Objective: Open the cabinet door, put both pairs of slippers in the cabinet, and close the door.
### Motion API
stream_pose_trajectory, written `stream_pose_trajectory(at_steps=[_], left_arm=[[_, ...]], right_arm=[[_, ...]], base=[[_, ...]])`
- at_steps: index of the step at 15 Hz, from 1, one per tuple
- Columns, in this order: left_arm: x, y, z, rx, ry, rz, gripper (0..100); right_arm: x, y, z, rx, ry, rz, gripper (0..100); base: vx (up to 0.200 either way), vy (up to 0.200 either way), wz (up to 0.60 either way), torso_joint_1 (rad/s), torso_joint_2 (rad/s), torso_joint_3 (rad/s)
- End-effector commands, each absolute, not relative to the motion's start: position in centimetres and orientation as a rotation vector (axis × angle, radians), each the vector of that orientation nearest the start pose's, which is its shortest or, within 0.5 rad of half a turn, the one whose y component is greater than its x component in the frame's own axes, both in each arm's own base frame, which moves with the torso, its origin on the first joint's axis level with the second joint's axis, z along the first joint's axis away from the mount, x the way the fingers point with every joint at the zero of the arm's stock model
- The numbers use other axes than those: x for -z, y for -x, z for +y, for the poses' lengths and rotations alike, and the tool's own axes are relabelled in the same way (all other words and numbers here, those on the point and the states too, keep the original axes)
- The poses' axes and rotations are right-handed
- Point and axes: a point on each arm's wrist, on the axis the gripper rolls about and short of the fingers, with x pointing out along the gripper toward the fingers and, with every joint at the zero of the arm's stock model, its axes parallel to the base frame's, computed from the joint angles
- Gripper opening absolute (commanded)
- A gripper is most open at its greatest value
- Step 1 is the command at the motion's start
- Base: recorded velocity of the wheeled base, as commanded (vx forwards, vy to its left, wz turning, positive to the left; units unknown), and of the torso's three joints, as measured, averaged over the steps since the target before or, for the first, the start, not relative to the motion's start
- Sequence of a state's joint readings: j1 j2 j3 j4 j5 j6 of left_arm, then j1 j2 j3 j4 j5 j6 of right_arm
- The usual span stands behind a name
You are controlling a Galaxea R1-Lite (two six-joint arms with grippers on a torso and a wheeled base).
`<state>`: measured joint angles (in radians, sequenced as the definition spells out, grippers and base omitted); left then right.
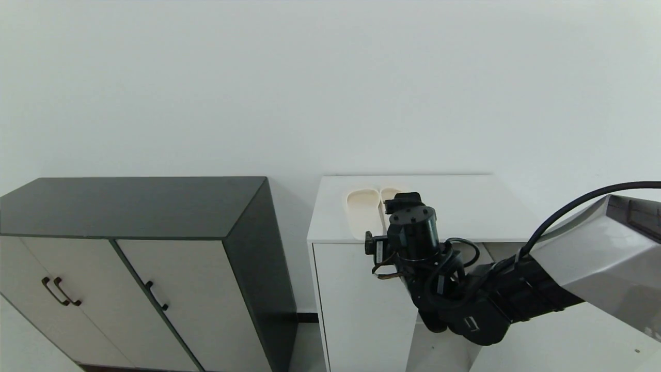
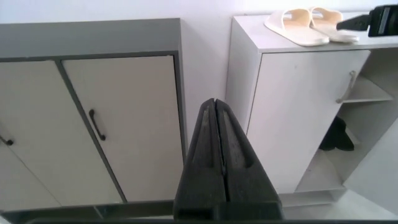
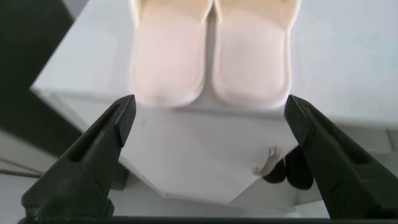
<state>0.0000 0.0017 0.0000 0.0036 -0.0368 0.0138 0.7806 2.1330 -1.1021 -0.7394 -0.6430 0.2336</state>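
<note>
On top of the white cabinet (image 1: 361, 289) (image 2: 298, 112), at the right of the scene, a pair of cream slippers (image 1: 364, 209) (image 2: 311, 25) (image 3: 211, 56) lies side by side, soles down, touching each other along their inner edges. They sit towards the cabinet's left side, with their near ends close to its front edge.

The right tool (image 1: 402, 199) (image 3: 210, 102) (image 2: 373, 18) hangs at the near ends of the slippers. It is open, its two dark fingers (image 3: 121, 118) spread wide. Whether it touches either slipper cannot be told.

Below, the white cabinet's left door is shut, with a pale handle (image 2: 351, 87) (image 3: 267, 163) at its right edge. The right half stands open and shows a shelf. Under that shelf lies a dark thing (image 2: 339, 134) (image 3: 295, 171); what it is cannot be told.

To the left, apart from the white cabinet and against the same wall, stands a dark-topped cabinet (image 1: 129, 206) (image 2: 93, 37). All three of its cream doors are shut, each with a dark handle (image 1: 156, 296) (image 2: 96, 124).

The left tool (image 2: 215, 109) is closed on nothing, its fingers pressed flat together. It is held low in front of the gap between the two cabinets, well apart from the slippers
</note>
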Motion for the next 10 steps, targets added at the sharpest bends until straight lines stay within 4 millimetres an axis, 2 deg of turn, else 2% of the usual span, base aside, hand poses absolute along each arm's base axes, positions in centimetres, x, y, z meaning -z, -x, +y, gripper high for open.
stream_pose_trajectory(at_steps=[1, 8, 10], left_arm=[[-7.5, 2.3, -0.1, 0.037, -0.014, 0.006, 0], [-7.5, 2.3, -0.1, 0.037, -0.014, 0.006, 0], [-7.5, 2.3, -0.1, 0.034, -0.012, 0.004, 0]], right_arm=[[-11.5, -29.9, 27.9, -0.114, -0.039, 0.235, 100], [-10.8, -30.6, 28.3, -0.124, -0.038, 0.239, 100], [-10.5, -30.7, 28.4, -0.144, -0.038, 0.249, 100]], base=[[0.200, 0.000, 0.00, 0.002, 0.00, 0.002], [0.200, 0.000, 0.00, 0.004, 0.00, 0.004], [0.000, 0.000, 0.00, 0.000, 0.00, 0.000]])
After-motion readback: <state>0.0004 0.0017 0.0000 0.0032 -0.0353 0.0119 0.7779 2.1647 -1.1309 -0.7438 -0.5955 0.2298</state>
